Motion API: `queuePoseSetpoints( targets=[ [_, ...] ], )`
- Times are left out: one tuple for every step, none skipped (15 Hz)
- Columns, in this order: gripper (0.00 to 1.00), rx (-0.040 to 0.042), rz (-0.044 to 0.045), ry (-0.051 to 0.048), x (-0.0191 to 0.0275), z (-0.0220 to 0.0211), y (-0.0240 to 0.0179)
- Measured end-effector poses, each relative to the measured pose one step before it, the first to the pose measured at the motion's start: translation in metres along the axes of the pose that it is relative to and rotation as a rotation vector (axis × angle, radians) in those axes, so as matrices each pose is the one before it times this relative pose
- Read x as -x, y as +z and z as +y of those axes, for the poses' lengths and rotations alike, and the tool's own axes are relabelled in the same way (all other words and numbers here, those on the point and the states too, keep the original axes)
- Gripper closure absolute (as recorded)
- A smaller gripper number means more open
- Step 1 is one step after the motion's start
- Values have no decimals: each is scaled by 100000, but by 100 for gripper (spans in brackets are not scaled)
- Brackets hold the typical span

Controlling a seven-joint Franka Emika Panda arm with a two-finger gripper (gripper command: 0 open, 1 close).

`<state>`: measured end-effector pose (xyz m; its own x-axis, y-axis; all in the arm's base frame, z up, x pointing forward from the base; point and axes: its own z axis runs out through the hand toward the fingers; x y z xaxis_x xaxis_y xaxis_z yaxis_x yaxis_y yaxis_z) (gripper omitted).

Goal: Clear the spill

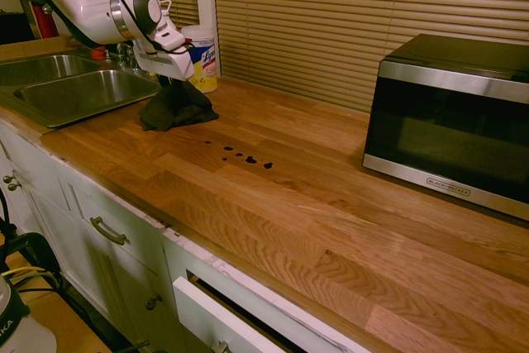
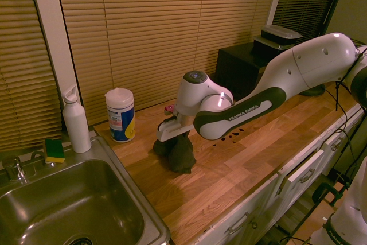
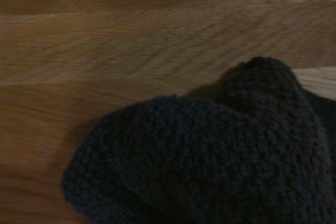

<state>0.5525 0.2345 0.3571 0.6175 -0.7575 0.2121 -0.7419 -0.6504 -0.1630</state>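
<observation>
Wooden countertop (image 1: 306, 229), dark spill (image 1: 251, 160) mid-frame; upper left, the gripper (image 1: 175, 78) meets a dark cloth (image 1: 175, 107), fingers' state unclear!

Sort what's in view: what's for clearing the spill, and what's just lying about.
For the job:
- row of small black-brown droplets on the wooden counter
- dark crumpled knit cloth, likely the wiper

Just lying about:
- white wipes tub with blue-yellow label
- white bottle
- green-and-yellow sponge
- black-and-silver microwave
</observation>
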Motion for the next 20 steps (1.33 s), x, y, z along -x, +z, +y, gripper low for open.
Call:
queuePoseSetpoints(
  targets=[
    [100, 502, -26, 28, -953, 391, 67],
    [100, 695, 194, -9, -800, 590, 115],
    [100, 1015, 33, 430, -830, 895, 148],
    [100, 1060, -205, 599, -803, 1146, 68],
    [100, 1017, -689, 1152, -713, 1292, 16],
    [100, 1101, -870, 1263, -713, 1451, 74],
    [100, 1049, -359, 1092, -517, 1486, 148],
    [100, 704, -134, 1058, -333, 1310, 45],
    [100, 615, 149, 1156, -393, 1277, 80],
    [100, 456, 158, 970, -514, 1113, 135],
    [100, 492, 276, 1065, -546, 863, 66],
    [100, 185, 662, 1001, -704, 763, 168],
    [100, 15, 896, 939, -735, 767, 155],
    [100, 147, 1218, 526, -790, 672, 129],
    [100, 363, 1251, 977, -990, 776, 195],
    [100, 668, 849, 1188, -1071, 693, 148],
    [100, 704, 630, 1128, -1104, 704, 212],
    [100, 218, 487, 1399, -1085, 767, 212],
    [100, 294, 307, 1251, -959, 751, 155],
    [100, 640, 259, 1136, -1036, 761, 182]
  ],
)
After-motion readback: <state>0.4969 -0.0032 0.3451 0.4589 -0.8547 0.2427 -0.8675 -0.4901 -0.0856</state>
